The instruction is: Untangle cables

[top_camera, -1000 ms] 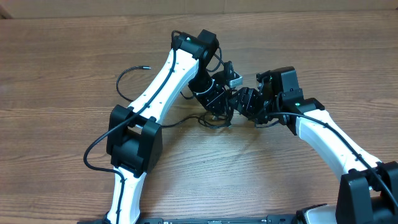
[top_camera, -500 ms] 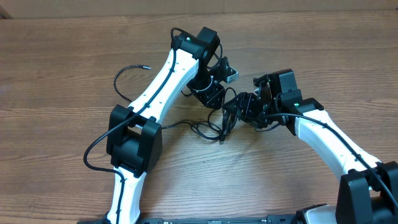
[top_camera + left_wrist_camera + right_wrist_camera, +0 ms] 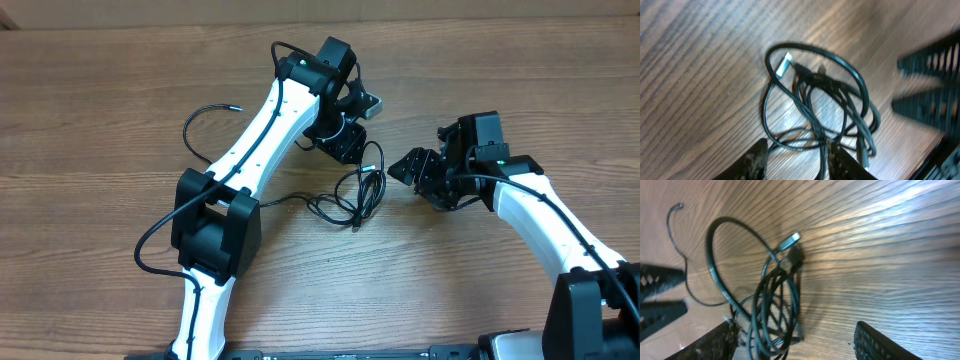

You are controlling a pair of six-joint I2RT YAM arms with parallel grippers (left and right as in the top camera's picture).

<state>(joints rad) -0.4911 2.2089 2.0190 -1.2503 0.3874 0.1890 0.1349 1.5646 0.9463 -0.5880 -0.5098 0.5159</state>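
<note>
While both arms lean in over the wooden bench (image 3: 90,260), we see the cables (image 3: 352,195) lying on it in a small loose tangle between them, touching neither arm. One long strand (image 3: 200,125) trails away from the tangle, seems to pass under the left arm, and curls out on its far side. From the left wrist view, the tangle is several thin black loops laid over one another. A silvery plug (image 3: 784,65) rests at the upper edge of the widest loop.

We judge these cords light, soft and springy. They will probably drag across the bench rather than lift cleanly, and pulling one loop will likely haul its neighbours along. The thin round jacket may slip through a loose pinch. The plug, or the cord just behind it, looks like the best place to take hold, since a free end can be drawn out through the loops.

The left tool (image 3: 797,146) hangs over the far side of the tangle, its fingers partly apart and gripping nothing; a strand lies on the bench below the gap. The right tool (image 3: 796,327) stands wide open and empty. Seen from overhead, it sits just beside the tangle without touching it.
</note>
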